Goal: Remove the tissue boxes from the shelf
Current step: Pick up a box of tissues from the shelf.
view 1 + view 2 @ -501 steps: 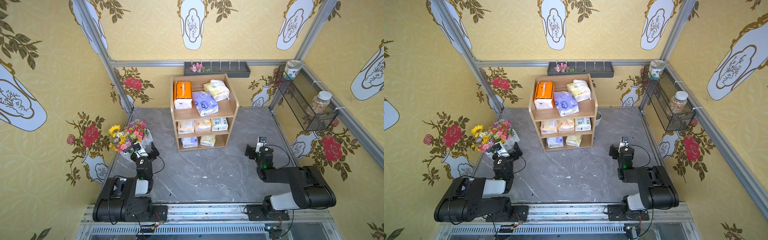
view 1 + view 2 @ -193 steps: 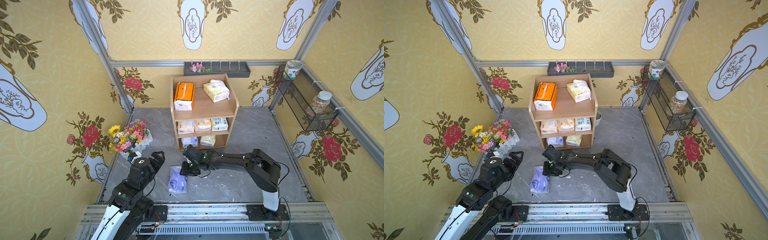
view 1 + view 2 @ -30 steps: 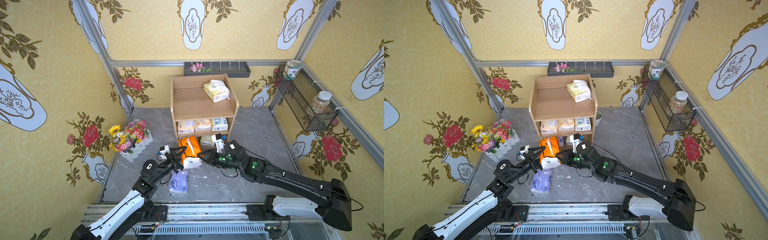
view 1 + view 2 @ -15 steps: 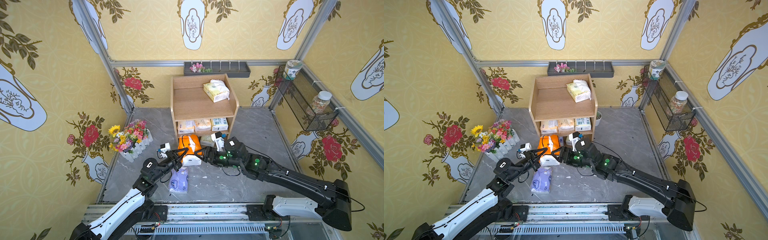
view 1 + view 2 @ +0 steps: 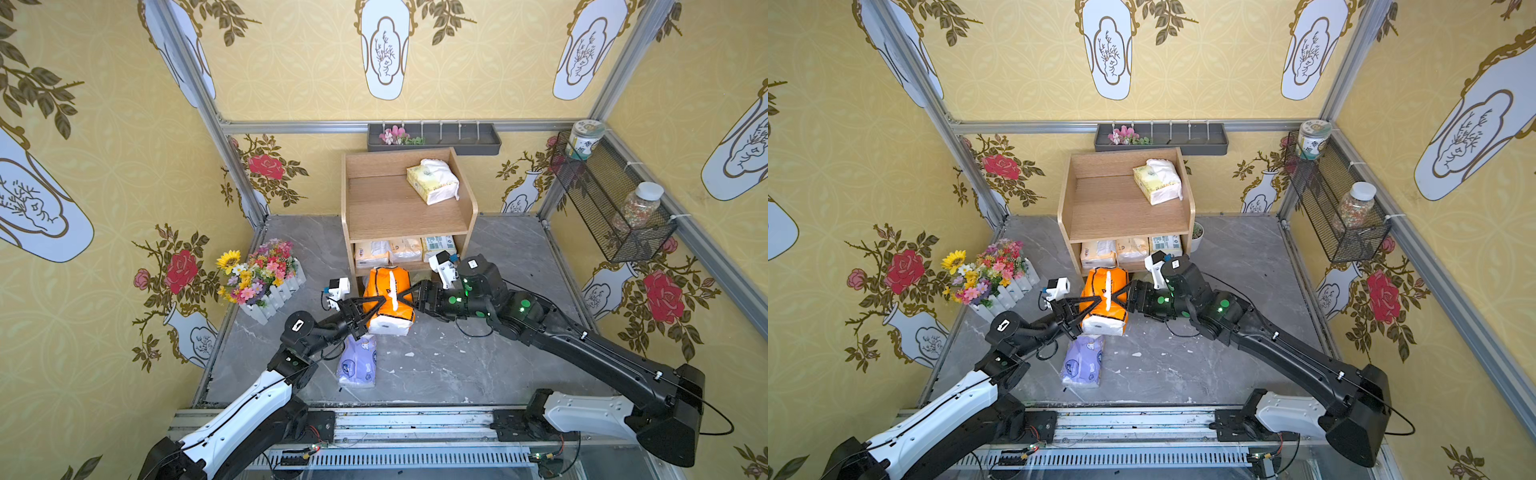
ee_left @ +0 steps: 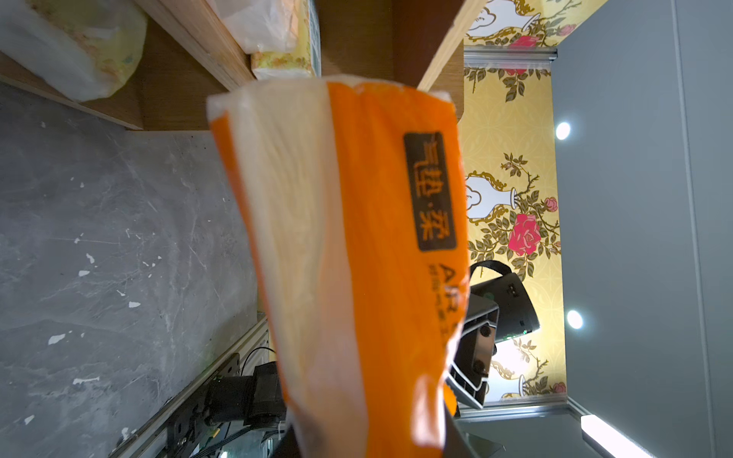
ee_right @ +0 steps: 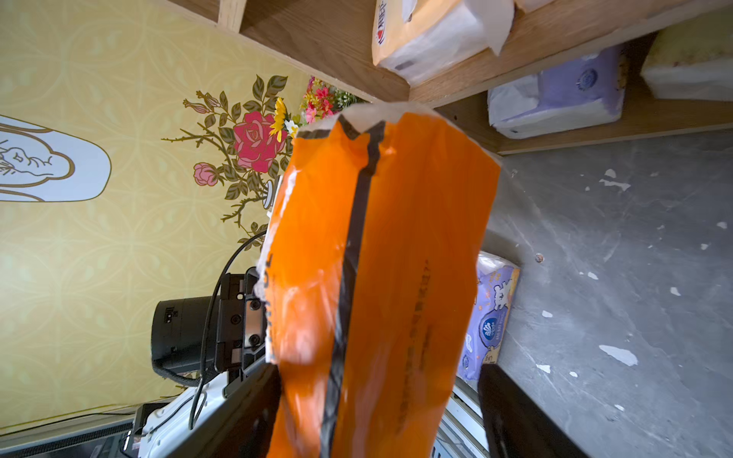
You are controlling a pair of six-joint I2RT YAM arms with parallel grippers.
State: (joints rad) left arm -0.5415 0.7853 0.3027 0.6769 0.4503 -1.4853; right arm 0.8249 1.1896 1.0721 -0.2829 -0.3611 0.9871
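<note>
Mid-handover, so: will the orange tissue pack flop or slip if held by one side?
Probably soft: the orange pack has crumpled wrap, so it may sag. Its glossy film could slip where the left hand pinches it.

Light-brown wooden three-tier shelf (image 5: 399, 208), open front facing near, stands at the far middle of the grey counter (image 5: 436, 365). A cream pack (image 5: 432, 183) lies askew on the top tier, far right. The middle tier holds three packs side by side: left pack (image 5: 371, 252) and middle pack (image 5: 405, 248), both cream, and a white green-printed pack (image 5: 438, 243) on the right. On the bottom tier sit a lavender pack (image 7: 555, 99) and a pale pack (image 7: 690, 67). Just in front of the shelf, the orange pack (image 5: 388, 299) is clamped in the left gripper (image 5: 376, 309). Nearer, a second lavender pack (image 5: 358, 361) lies flat.
</note>
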